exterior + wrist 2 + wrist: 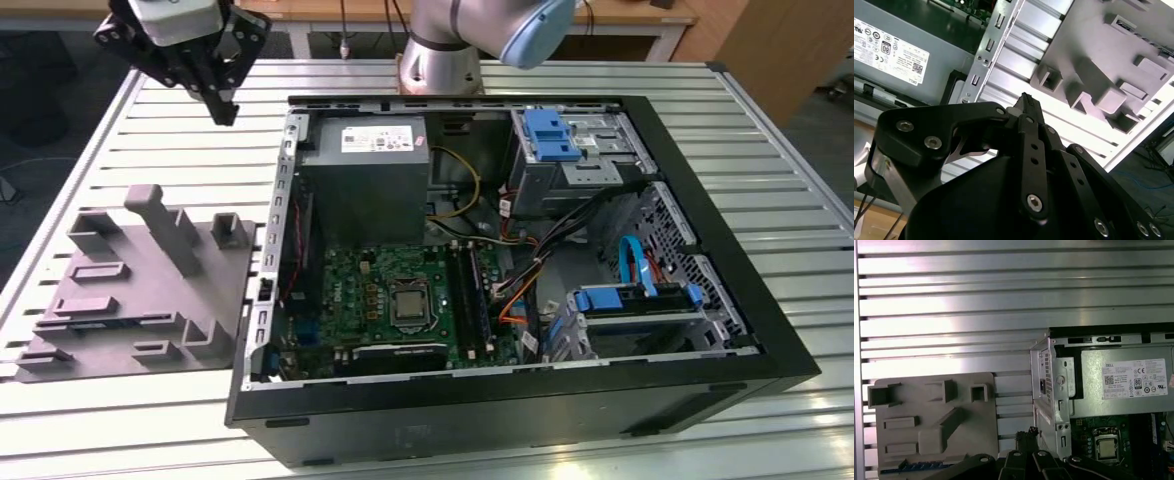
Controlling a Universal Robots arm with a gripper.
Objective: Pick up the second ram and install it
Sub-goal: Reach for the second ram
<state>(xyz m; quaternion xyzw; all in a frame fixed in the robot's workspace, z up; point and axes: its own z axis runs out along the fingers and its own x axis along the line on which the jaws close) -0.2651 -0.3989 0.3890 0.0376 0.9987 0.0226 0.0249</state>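
The second ram (919, 467) shows in the first wrist view as a thin blue strip held in slots across the grey moulded tray (929, 405). My gripper (227, 112) hangs above the table's back corner at the exterior view's left, beyond the tray (134, 290) and beside the open computer case (521, 260). Its black fingers meet at the tips (1026, 100), shut with nothing between them. The fingertips (1030, 432) point down between the tray and the case wall.
Inside the case lie the motherboard (400, 295), its black memory slot rails (467, 290), a grey power supply (367, 175) and blue drive brackets (550, 135). The arm's base (441, 60) stands behind the case on the slatted metal table (801, 200).
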